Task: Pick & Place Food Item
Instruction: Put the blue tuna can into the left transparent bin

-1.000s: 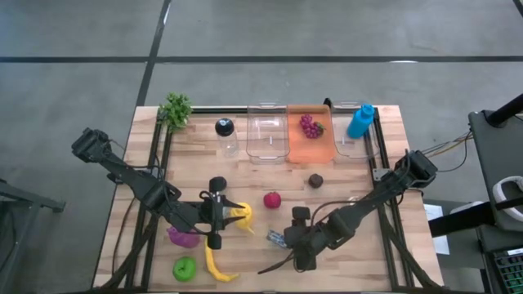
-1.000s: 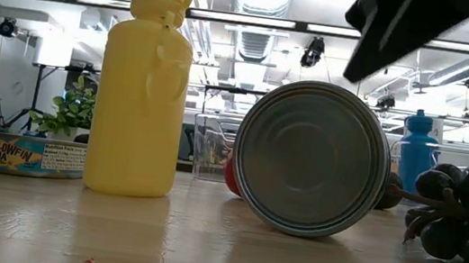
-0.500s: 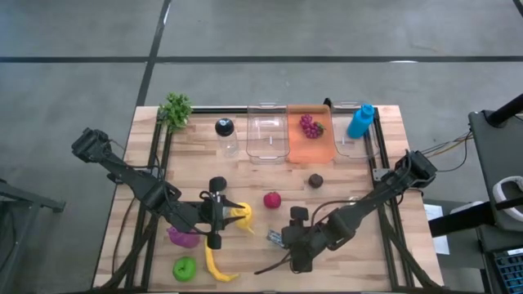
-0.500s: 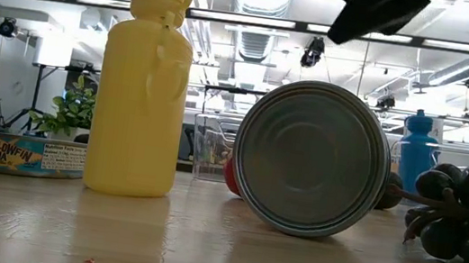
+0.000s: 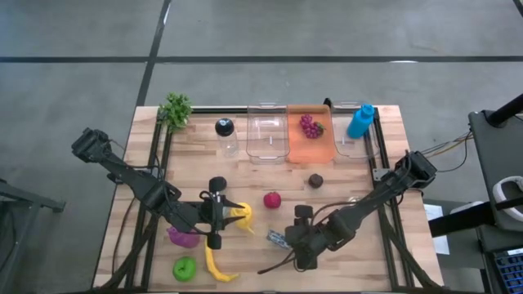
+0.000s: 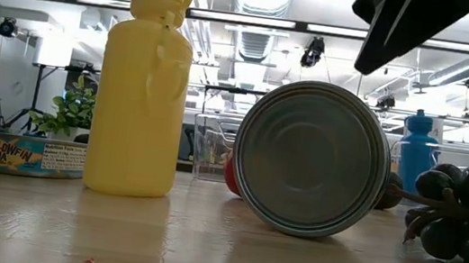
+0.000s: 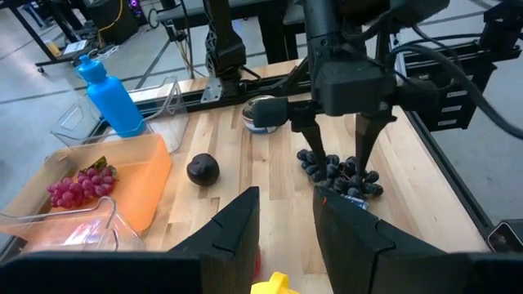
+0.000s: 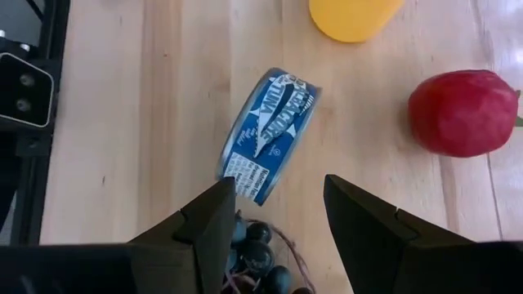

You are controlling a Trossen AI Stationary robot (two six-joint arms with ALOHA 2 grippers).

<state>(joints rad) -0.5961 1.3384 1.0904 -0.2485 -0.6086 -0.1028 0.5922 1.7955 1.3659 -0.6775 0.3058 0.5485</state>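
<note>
- Hovering above the dark grapes (image 7: 343,173), the right end effector (image 7: 337,155) points down at a slant with its fingers spread, one to each side of the bunch; it grasps nothing. Judged purpose: a slanted approach from above lets the fingers close on the bunch from both sides.
- The grapes lie on the worktop (image 5: 359,171) near its front edge, just beside a blue-labelled can (image 8: 268,135) lying on its side. The bunch is a loose cluster of small, glossy round berries, likely to shift under pressure.
- The can is a smooth metal cylinder with a ribbed end; being on its side, it could roll if nudged.
- The left end effector (image 5: 214,214) waits at the front left of the worktop, next to a yellow bottle (image 5: 239,216). Its fingers stand parted; whether they touch the bottle cannot be told.
- An orange tray (image 5: 309,144) at the back already holds red grapes (image 5: 310,125); clear bins (image 5: 267,135) stand beside it. It is a likely destination.
- A red apple (image 5: 272,199) lies between the arms.
- The worktop is pale planked wood, flat and matte.
</note>
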